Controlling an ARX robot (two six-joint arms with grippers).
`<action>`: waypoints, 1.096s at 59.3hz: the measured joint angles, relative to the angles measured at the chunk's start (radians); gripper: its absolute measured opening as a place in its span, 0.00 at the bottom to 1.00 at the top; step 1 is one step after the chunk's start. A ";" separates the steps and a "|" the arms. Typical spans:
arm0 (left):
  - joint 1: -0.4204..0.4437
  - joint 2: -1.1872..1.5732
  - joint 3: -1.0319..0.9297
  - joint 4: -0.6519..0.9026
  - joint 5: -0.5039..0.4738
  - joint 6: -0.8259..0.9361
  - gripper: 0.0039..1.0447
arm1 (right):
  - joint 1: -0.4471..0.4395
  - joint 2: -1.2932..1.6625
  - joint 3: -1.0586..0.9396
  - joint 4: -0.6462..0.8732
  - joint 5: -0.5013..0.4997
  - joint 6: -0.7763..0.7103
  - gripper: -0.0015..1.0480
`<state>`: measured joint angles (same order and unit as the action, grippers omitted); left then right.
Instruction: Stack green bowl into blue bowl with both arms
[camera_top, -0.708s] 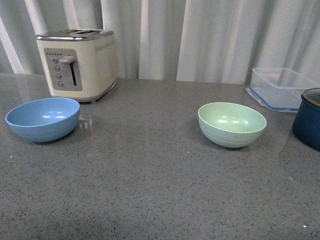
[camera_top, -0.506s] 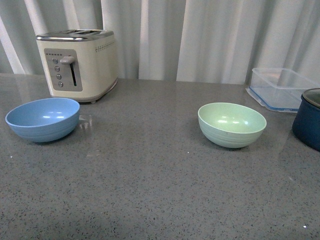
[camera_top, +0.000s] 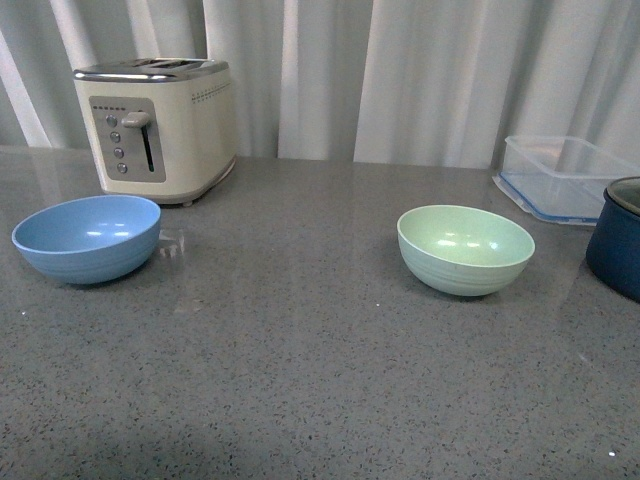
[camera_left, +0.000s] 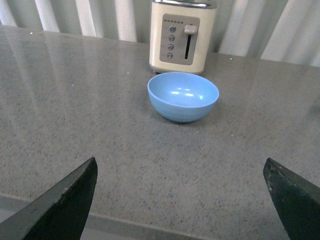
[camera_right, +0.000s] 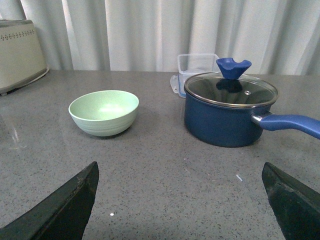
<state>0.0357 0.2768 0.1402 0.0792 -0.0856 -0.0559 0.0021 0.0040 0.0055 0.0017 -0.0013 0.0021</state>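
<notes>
1. Found the green bowl upright and empty on the worktop, toward the right edge. Near but clear of the navy pot, and in front of the clear container.
2. Found the blue bowl upright and empty near the left edge, just in front of the toaster and well apart from the green bowl.
3. Noted left jaws spread wide and empty, facing the blue bowl from the near edge. Right jaws likewise wide and empty, facing the green bowl. Neither arm visible in the front view.
4. Judged both bowls light, rigid and glossy, probably plastic or similar. Not brittle-looking, yet likely to slide or tip on the polished worktop if pushed from one side.
5. Advise taking the green bowl by the rim, one jaw inside and one outside. Rounded wall judged too wide and sloped for a sure side grip.
6. Advise steadying the blue bowl at its rim. Same size as the green bowl, so expect a snug nest needing a level descent.
</notes>
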 joint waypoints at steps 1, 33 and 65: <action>0.016 0.035 0.026 0.011 0.019 -0.005 0.94 | 0.000 0.000 0.000 0.000 0.000 0.000 0.90; 0.074 1.098 0.873 -0.122 0.113 -0.223 0.94 | 0.000 0.000 0.000 0.000 0.000 0.000 0.90; 0.079 1.565 1.150 -0.207 0.077 -0.374 0.94 | 0.000 0.000 0.000 0.000 0.000 0.000 0.90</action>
<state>0.1143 1.8416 1.2900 -0.1280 -0.0082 -0.4301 0.0021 0.0040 0.0055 0.0017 -0.0013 0.0025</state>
